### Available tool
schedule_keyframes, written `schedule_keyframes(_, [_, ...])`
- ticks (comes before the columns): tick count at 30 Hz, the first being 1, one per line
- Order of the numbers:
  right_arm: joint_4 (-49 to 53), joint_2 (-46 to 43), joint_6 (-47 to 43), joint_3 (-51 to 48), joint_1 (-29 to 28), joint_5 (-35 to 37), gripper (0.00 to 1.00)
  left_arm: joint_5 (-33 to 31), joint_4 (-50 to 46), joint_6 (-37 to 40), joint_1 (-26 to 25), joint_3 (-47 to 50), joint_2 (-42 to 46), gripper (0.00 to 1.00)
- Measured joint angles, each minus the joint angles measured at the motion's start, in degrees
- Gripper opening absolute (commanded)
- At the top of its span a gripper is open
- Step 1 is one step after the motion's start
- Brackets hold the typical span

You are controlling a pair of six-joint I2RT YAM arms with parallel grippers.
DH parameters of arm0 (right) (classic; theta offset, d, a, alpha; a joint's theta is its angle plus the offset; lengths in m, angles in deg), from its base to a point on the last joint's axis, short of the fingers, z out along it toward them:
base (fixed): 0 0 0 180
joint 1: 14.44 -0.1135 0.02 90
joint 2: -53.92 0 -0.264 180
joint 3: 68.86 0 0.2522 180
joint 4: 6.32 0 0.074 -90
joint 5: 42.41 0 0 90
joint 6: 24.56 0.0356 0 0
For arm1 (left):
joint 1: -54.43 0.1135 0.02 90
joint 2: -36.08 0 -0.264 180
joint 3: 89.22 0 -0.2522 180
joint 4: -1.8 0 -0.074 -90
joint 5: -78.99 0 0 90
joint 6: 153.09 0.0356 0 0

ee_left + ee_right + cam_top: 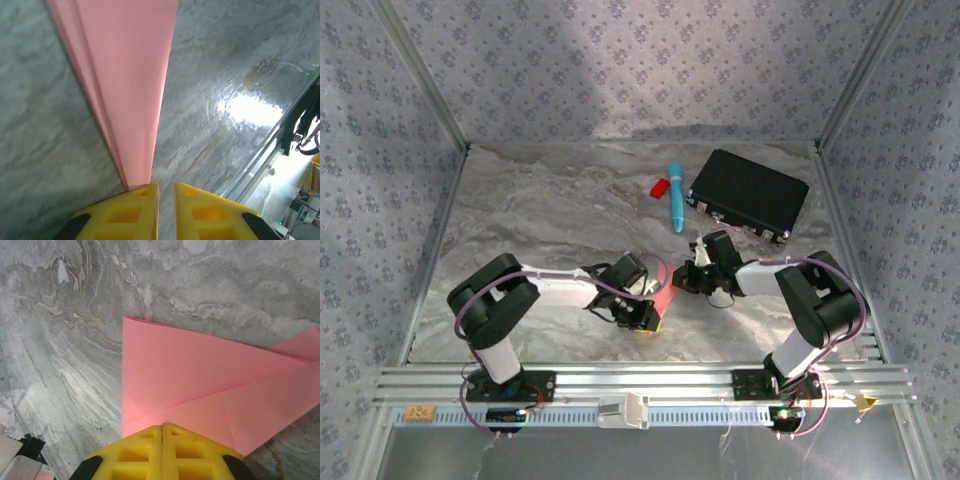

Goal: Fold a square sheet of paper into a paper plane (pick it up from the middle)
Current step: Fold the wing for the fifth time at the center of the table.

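Note:
The square sheet of paper lies on the marble table between my two grippers, pink-red and folded into a pointed shape with creases and stacked layers. In the left wrist view the paper narrows down to a tip right at my left finger. My left gripper has its jaws a narrow gap apart, with bare table showing between them. In the right wrist view my right gripper is shut, its joined tips resting on the paper near a diagonal crease. From above, the left gripper and right gripper sit at opposite ends of the paper.
A black case lies at the back right, with a blue pen and a small red plastic piece to its left. An aluminium rail runs along the near edge, and patterned walls close in the other sides.

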Motion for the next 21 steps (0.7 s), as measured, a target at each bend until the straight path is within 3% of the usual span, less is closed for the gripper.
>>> schedule_keyframes(7, [-0.04, 0.00, 0.00, 0.00, 0.02, 0.02, 0.03, -2.29, -0.44, -0.20, 0.72, -3.72, 2.25, 0.16])
schedule_keyframes(21, [-1.11, 0.00, 0.20, -0.48, 0.33, -0.11, 0.03, -4.02, 3.28, -0.90, 3.52, -13.33, -10.62, 0.17])
